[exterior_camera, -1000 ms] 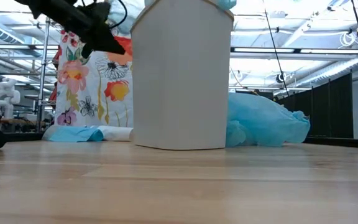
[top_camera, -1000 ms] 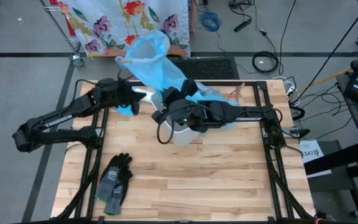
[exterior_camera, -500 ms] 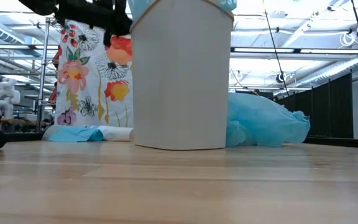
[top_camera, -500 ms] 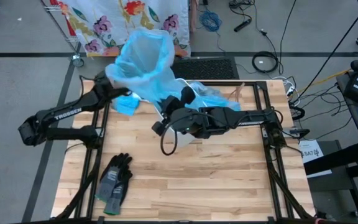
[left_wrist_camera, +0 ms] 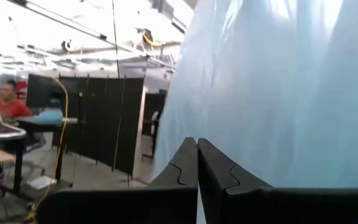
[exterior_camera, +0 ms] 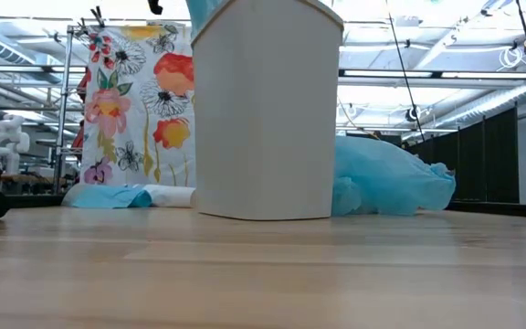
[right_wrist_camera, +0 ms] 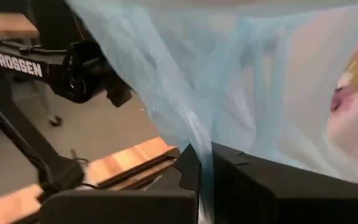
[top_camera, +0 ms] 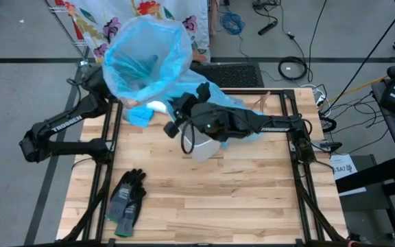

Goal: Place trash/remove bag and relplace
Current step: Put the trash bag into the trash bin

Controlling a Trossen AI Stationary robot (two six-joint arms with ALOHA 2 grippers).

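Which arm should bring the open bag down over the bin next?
Probably the left. Its gripper is shut on the blue bag, holding the mouth open high up. The right gripper pinches the bag right beside the white bin.

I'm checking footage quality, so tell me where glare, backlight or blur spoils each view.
Low view: bright ceiling lights wash out the top, backlighting the white bin. Left wrist view: light glows through the blue bag, and the room is soft. Right wrist view: the bag is smeared, the left arm blurred. High view: evenly lit.
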